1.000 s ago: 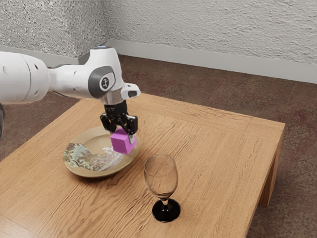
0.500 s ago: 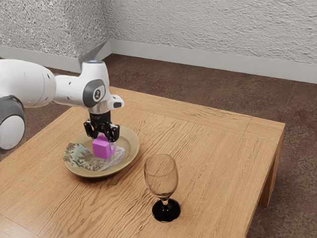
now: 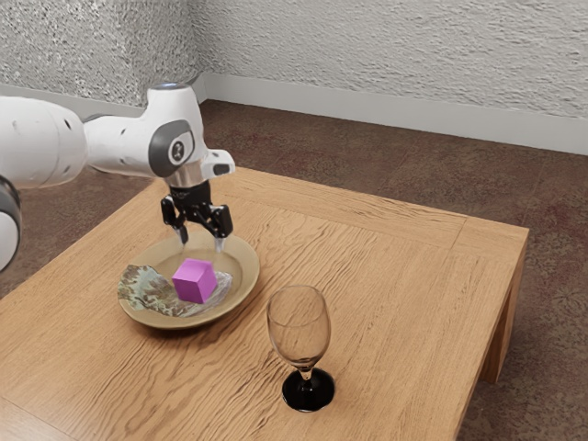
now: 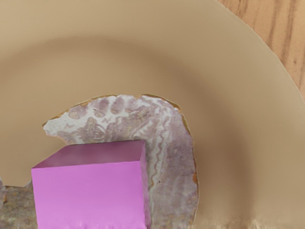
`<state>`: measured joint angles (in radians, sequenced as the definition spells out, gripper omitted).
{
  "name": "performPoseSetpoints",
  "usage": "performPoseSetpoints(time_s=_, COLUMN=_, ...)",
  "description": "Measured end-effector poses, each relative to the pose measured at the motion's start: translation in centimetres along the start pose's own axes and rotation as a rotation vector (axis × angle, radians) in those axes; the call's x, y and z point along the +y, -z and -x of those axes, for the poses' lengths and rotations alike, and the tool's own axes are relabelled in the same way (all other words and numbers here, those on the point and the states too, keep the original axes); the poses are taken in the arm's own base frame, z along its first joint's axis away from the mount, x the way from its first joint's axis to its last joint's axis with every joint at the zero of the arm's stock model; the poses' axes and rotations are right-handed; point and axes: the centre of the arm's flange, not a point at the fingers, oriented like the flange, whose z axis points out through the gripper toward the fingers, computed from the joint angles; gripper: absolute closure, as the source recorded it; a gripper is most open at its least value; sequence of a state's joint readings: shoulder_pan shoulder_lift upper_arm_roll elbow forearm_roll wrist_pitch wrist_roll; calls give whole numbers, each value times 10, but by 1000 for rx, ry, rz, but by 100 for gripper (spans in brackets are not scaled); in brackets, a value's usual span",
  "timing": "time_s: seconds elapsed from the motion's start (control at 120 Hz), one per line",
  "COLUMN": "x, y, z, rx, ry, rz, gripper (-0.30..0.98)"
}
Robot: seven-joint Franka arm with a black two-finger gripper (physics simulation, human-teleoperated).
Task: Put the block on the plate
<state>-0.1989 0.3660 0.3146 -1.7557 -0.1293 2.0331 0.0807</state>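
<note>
Releasing appears to be the current step: 1 block (image 3: 195,281) lies within the plate (image 3: 248,274); gripper (image 3: 201,244) above, 2 fingers spread, unloaded. Next: retract upward, avoiding block contact.

Both views look down on the plate (image 3: 242,266): exterior well back beside the arm (image 3: 119,145), wrist close above.

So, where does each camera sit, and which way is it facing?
Exterior view: beside the arm, looking down across the table at the plate, block and wineglass; the arm enters from the exterior view's left, its fingers open, clear of the block.
Wrist view: carried at the arm's end, over the plate, facing down at it and the block.
Shared: block, plate and some tabletop.
</note>
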Motion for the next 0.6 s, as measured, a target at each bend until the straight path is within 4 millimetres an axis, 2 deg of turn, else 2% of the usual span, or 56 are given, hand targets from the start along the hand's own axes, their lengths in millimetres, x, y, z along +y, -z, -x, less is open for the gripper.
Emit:
performPoseSetpoints(time_s=0.083, x=10, y=16, z=2, rx=-2, ry=-74, rz=7, gripper=3)
performPoseSetpoints(time_s=0.133, x=19, y=33, z=-1, rx=9, ry=-134, rz=6, gripper=2)
performPoseSetpoints(time_s=0.233, x=38, y=84, z=-5, rx=49, ry=-269, rz=6, gripper=2)
performPoseSetpoints(time_s=0.292, x=39, y=116, z=5, rx=72, ry=-337, rz=14, gripper=1)
performPoseSetpoints(time_s=0.367, x=46, y=148, z=19, rx=90, ry=-440, rz=7, gripper=1)
performPoseSetpoints(time_s=0.5, x=47, y=170, z=33, rx=88, ry=-573, rz=-13, gripper=0)
performPoseSetpoints(time_s=0.6, x=46, y=174, z=37, rx=79, ry=-645, rz=-18, gripper=0)
